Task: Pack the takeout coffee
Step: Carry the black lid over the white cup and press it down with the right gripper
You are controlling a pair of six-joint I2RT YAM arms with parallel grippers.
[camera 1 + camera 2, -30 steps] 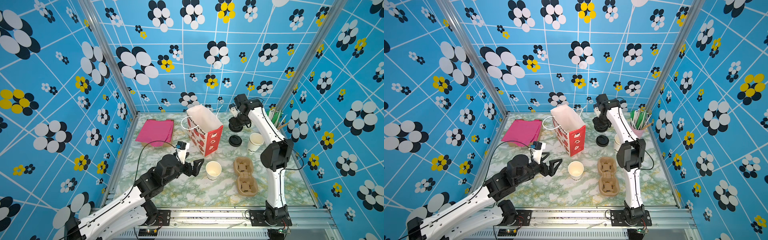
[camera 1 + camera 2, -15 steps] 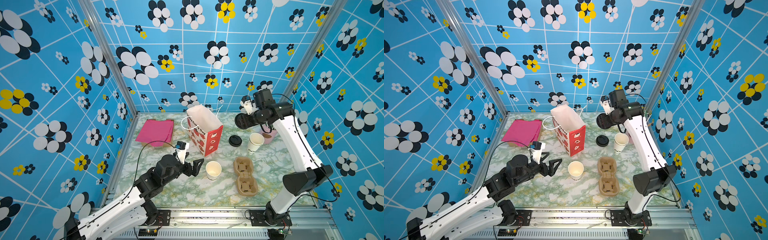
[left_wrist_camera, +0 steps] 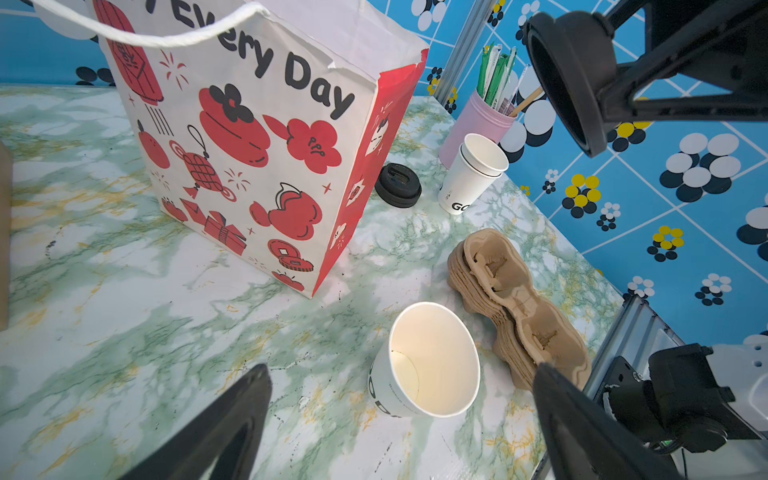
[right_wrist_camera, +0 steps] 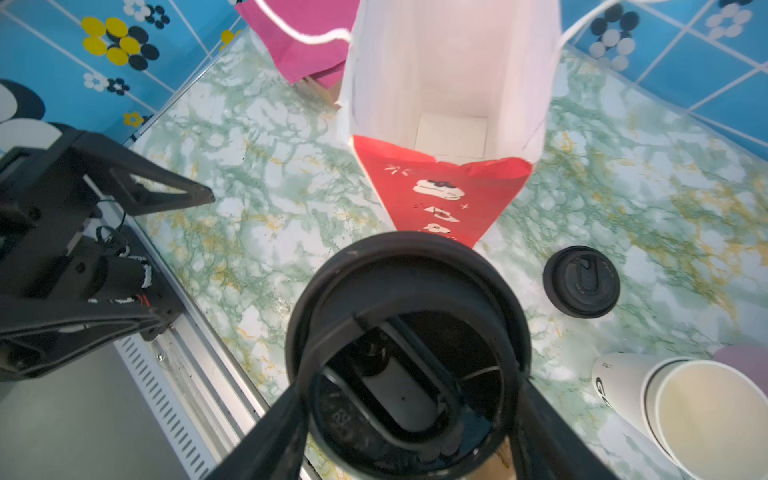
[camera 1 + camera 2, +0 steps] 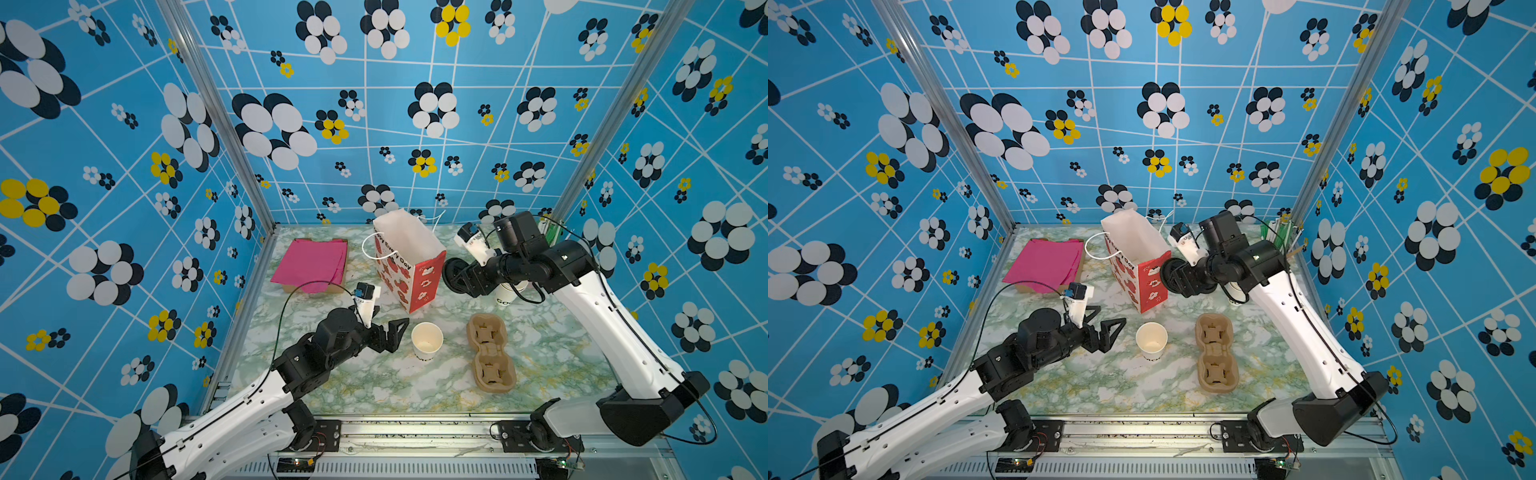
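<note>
- My right pincer (image 4: pixel 409 374) is clamped on a black lid (image 4: pixel 409 266), with one finger on each side of the rim. The lid is held on edge, clear of the table (image 5: pixel 374 386).
- The held lid is up in the air in front and to the right of the paper bag (image 5: pixel 409 266), about as high as its open top edge. They do not touch.
- My left pincer (image 5: pixel 397 334) stands wide apart and holds nothing. It is just beside a lidless cup (image 5: pixel 427 340) that stands upright.
- Bare table runs from that cup to the front rail. A cup carrier (image 5: pixel 490 353) lies near the cup on its right.
- Takeout coffee: I cannot place it, since the cups in view carry no lid.
- In both top views my right arm covers the loose lid (image 4: pixel 582 281) and most of the stacked cups (image 3: pixel 471 174). Only "GO" reads on their side.
- The right arm rises from the front right corner, with its wrist tilted steeply down and pointing at the bag. The left arm lies low from the front left, pointing at the lidless cup.
</note>
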